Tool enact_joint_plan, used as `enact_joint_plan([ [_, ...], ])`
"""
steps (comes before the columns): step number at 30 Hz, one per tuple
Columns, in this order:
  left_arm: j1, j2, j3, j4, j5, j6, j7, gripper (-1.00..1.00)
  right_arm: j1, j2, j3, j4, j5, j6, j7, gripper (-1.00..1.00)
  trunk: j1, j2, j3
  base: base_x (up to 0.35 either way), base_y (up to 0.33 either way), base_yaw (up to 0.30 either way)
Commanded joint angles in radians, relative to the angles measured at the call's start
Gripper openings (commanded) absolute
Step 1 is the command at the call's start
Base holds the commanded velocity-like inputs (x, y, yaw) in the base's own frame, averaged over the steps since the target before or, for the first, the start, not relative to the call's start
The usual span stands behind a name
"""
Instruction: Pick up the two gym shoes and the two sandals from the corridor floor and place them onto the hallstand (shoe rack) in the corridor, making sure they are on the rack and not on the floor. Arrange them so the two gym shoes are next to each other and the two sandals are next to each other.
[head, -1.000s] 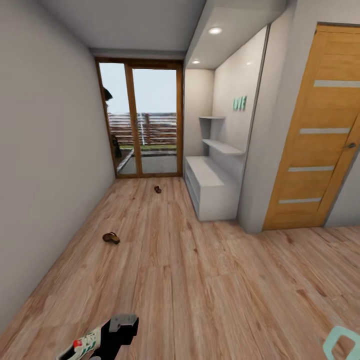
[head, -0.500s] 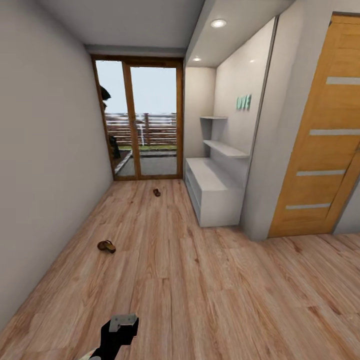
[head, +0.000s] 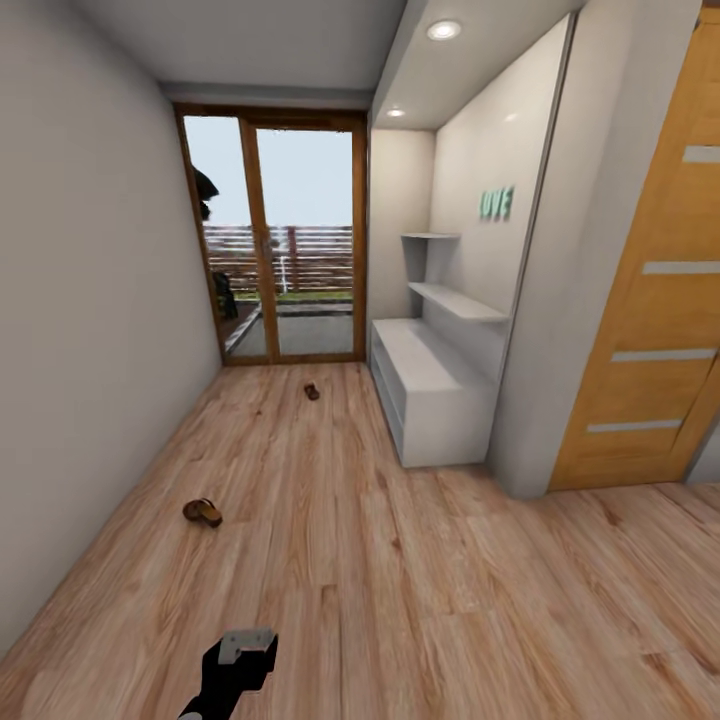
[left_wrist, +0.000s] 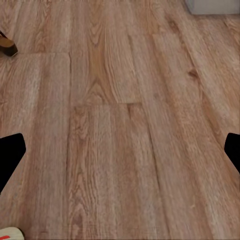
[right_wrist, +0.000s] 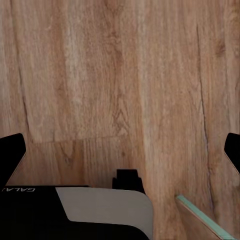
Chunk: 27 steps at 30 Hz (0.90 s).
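Corridor ahead; we face the hallstand (head: 432, 385) and two sandals on the corridor floor (head: 400, 600).

One sandal (head: 202, 512) lies near the left wall, the other (head: 312, 391) far off by the glass door (head: 270, 240), left of the hallstand. Our left tool (left_wrist: 120, 150) has its fingertips (left_wrist: 10, 155) wide apart over bare planks, a red-and-white shoe edge (left_wrist: 9, 234) at the frame's corner. The right tool (right_wrist: 120, 150) likewise stands spread, nothing between.

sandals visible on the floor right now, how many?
2. One flat brown leather sandal lies on the wood-plank floor near the left wall; the other brown sandal lies farther down the corridor, near the glass door. Neither is on the white rack.
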Motion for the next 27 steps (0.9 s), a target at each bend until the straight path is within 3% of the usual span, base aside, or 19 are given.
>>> enact_joint_plan([
  [1, -0.001, 0.000, 0.000, 0.001, 0.000, -0.003, -0.001, 1.00, 0.000, 0.000, 0.000, -0.002, 0.001, 0.006, -0.001, 1.00, 0.001, 0.000, -0.001, 0.348, 0.000, 0.000],
  [27, -0.001, 0.000, 0.000, 0.001, 0.001, -0.002, -0.001, 1.00, 0.000, 0.000, 0.000, -0.002, 0.001, 0.005, -0.001, 1.00, 0.001, 0.000, -0.001, 0.348, 0.000, 0.000],
])
